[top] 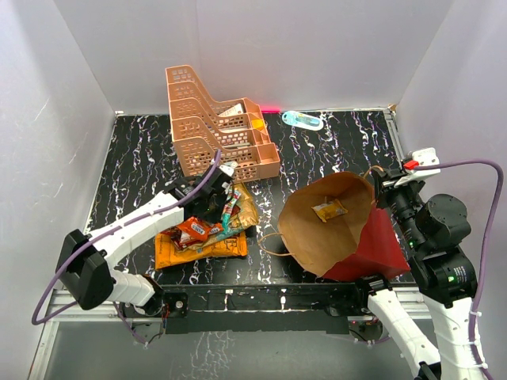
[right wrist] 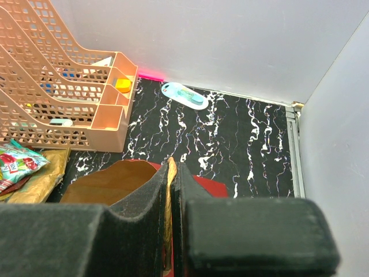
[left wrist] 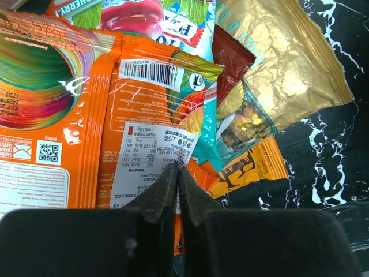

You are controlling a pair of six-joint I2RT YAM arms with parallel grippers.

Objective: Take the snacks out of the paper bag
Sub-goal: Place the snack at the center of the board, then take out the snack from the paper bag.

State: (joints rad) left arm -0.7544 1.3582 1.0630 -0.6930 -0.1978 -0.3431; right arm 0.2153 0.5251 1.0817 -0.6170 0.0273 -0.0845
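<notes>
the left gripper (left wrist: 177, 170) fills the bottom of its own view, jaws drawn to a hairline slit with a sliver of orange in it; they seem to pinch the edge of the orange packet (left wrist: 144, 115), just under its white label. that packet lies on the pile of snacks (top: 206, 233) at about 8 o'clock on the table (top: 142, 158), out of the bag.

the right gripper (right wrist: 173, 164) is closed as tightly, with a twine handle of the paper bag (top: 317, 237) caught between its fingers. the bag lies on its side at 4 o'clock, mouth gaping toward 9 o'clock. one yellow packet (top: 329, 210) rests on the inner wall, well inside, so the job looks nearly but not quite done. the rack (top: 214, 119) stands at 11 o'clock, the bottle (top: 303, 119) at 1 o'clock, both apart from the bag.

likely troubles from here:
- if the right grip slips or lets go, the mouth could sag shut over the last packet.
- the packet sits deep, so a reach from 9 o'clock may shove the light bag toward 3 o'clock instead of closing on the packet.
- the loose twine handle (top: 269, 241) at the mouth could snag a finger.
- the left jaws must open first, or the glossy orange packet gets dragged off the pile.
</notes>
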